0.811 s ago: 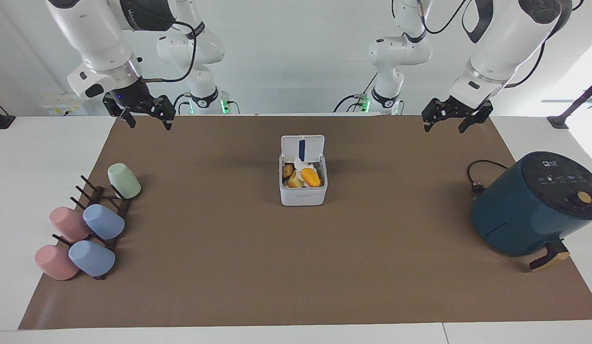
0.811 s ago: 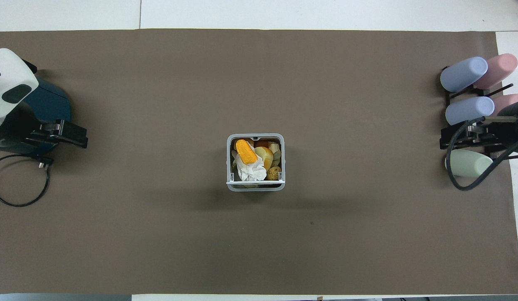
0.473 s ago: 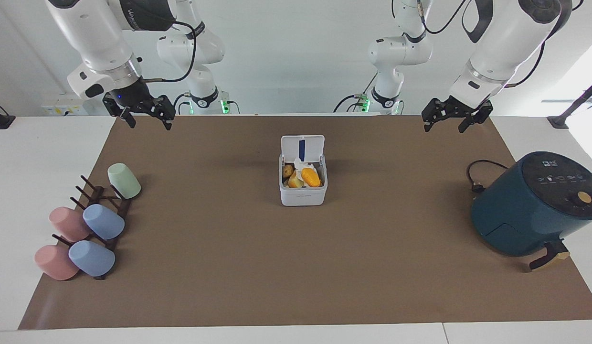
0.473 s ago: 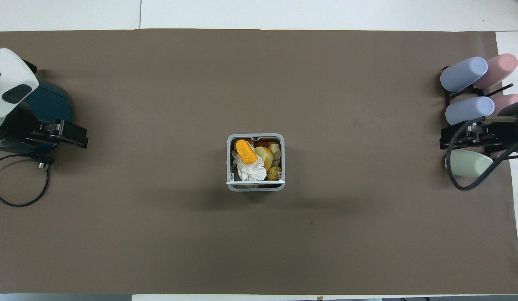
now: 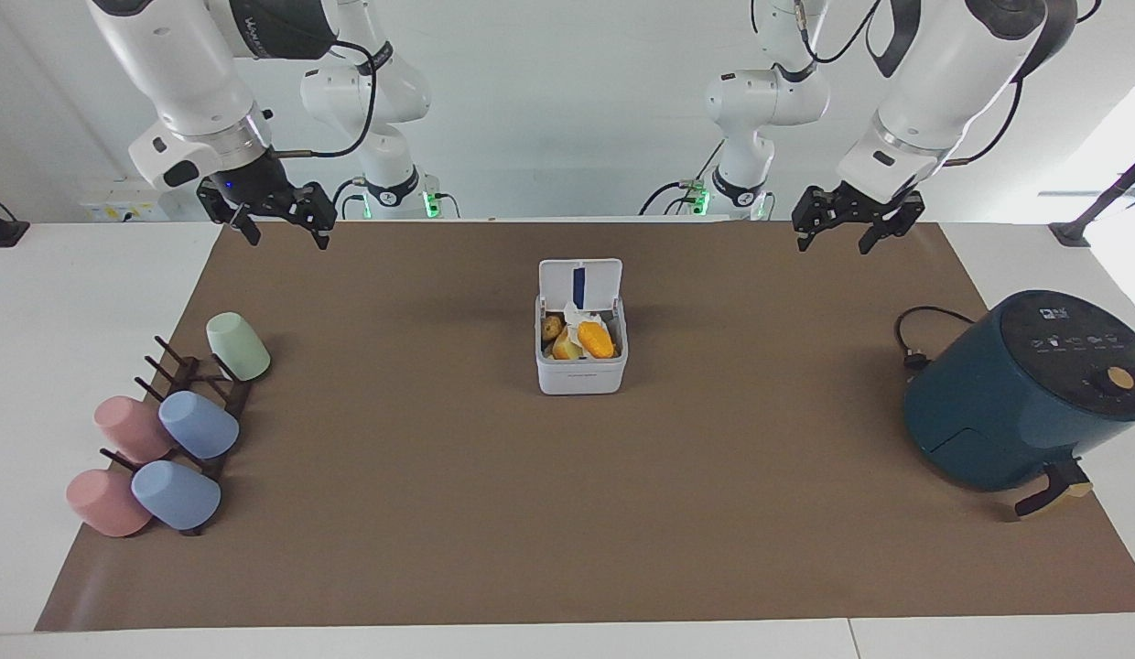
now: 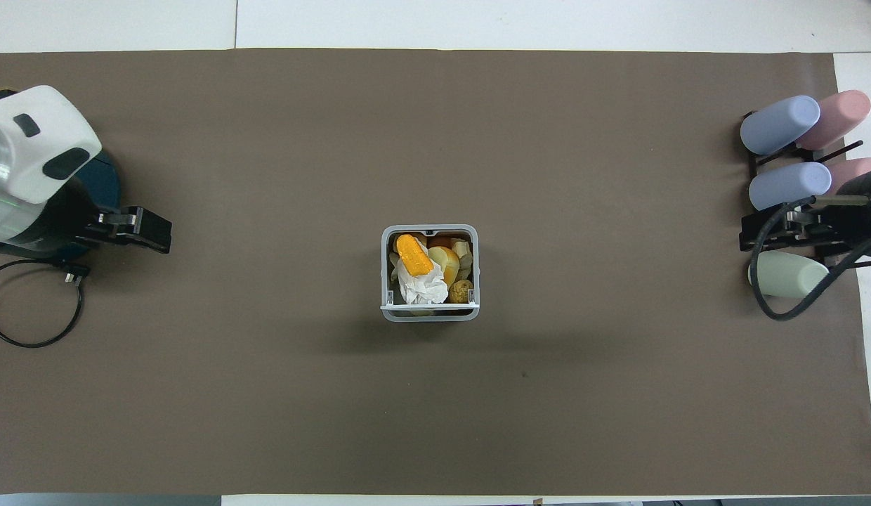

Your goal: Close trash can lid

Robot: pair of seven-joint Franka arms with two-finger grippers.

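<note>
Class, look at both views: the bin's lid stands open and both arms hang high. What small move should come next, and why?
Probably the left gripper should travel toward the lid, which stands upright over the full trash can. Both grippers hang apart from it; the right gripper waits.

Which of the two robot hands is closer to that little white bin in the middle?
The left gripper, slightly. It hangs over the mat toward the air fryer's end; the right gripper hangs toward the cup rack's end. Neither is near the trash can.
</note>
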